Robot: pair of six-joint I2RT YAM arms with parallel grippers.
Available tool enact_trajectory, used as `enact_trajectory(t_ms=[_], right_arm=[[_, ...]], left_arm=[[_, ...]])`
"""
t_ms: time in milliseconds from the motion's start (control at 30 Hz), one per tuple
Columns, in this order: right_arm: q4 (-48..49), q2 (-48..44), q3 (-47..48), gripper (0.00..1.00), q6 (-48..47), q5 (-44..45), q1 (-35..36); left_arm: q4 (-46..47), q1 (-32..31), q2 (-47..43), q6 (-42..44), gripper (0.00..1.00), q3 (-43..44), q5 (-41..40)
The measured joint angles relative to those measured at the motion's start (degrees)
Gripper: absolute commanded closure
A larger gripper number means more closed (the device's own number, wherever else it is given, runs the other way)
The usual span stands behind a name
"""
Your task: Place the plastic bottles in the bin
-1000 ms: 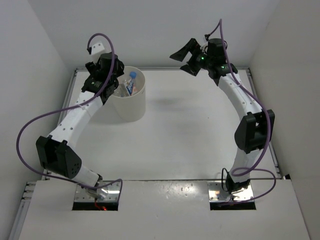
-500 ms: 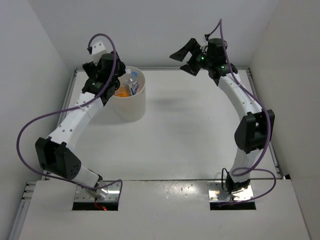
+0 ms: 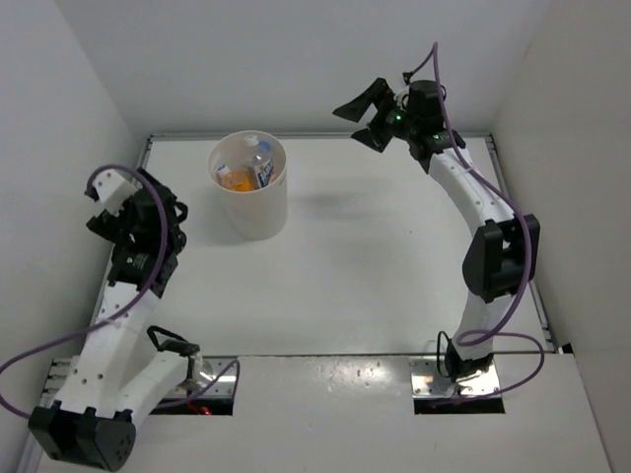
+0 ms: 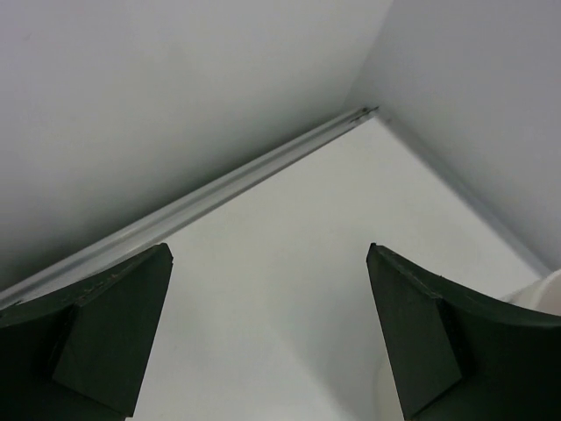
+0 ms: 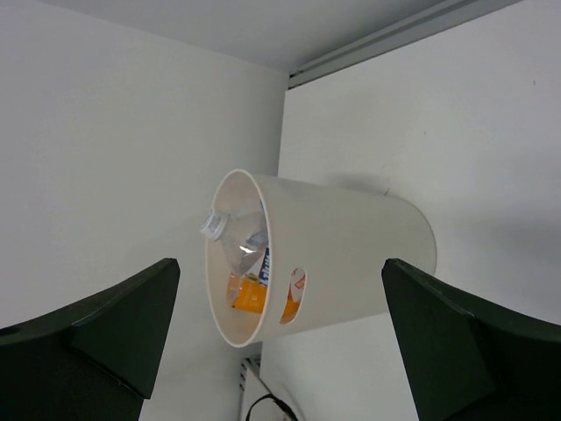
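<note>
We see the bottles [image 3: 247, 173] inside the bin [image 3: 256, 212]; the left gripper [image 4: 267, 254] and the right gripper [image 3: 363, 120] both have fingers spread apart.

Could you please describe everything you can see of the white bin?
The bin is a plain white cylinder, plastic by its look, with a round open rim. In the right wrist view there seems to be an oval cut-out just below the rim. It stands upright on the table, toward the far left corner. Inside lie an orange bottle and a clear bottle with a blue label; how many more it holds is hard to tell. Nothing else touches it.
</note>
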Motion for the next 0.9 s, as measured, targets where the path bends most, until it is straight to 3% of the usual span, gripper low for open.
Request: enact_trajectory(t_ms=[167, 567, 900], right_arm=[[1.62, 0.00, -3.69, 0.00, 1.33, -0.70, 0.00], [3.45, -0.35, -6.54, 0.05, 3.15, -0.48, -0.20], [-12.28, -5.35, -2.62, 0.03, -10.45, 16.61, -1.31]], left_arm=[[-2.05, 2.03, -4.57, 0.55, 0.00, -8.61, 0.13], [-1.03, 5.05, -4.00, 2.40, 0.00, -12.72, 3.65], [3.82, 11.23, 0.94, 1.66, 0.00, -16.59, 5.81]])
